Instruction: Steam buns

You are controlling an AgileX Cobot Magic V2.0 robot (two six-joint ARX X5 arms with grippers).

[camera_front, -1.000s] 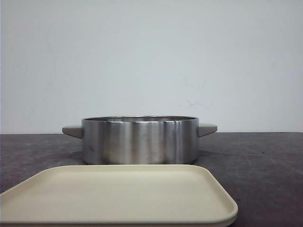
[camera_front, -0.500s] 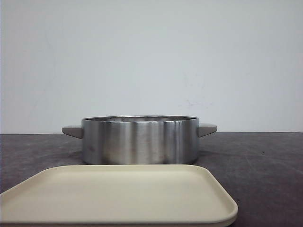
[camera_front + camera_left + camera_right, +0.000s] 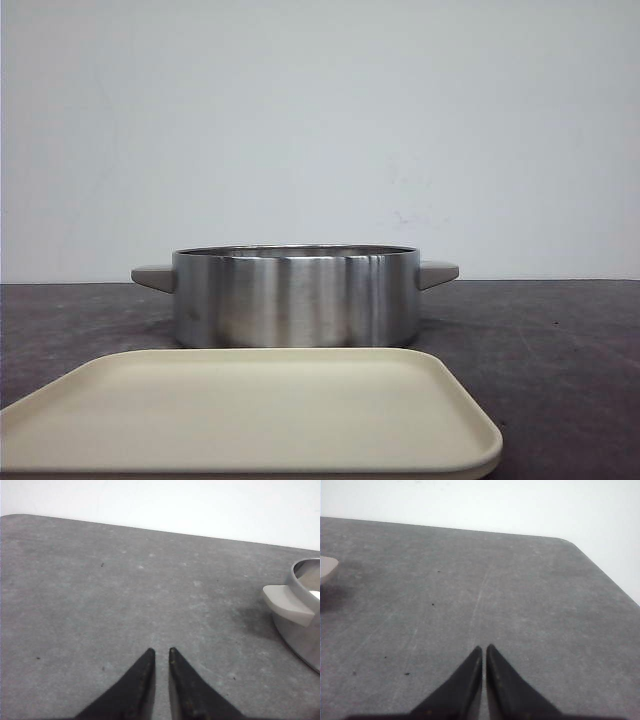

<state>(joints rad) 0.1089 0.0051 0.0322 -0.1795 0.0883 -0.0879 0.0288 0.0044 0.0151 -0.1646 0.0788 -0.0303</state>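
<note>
No buns show in the front view. A round steel pot (image 3: 296, 296) with two grey side handles stands at the middle of the dark table; its inside is hidden from the front view. A bare cream tray (image 3: 250, 410) lies in front of it. My left gripper (image 3: 160, 651) is shut and empty over bare table, to the left of the pot (image 3: 302, 615). My right gripper (image 3: 484, 647) is shut and empty over bare table, to the right of the pot's handle (image 3: 327, 567). Neither gripper shows in the front view.
The table's far edge meets a white wall (image 3: 320, 130). The table's rounded far corners show in the wrist views, one to the left (image 3: 20, 517) and one to the right (image 3: 567, 541).
</note>
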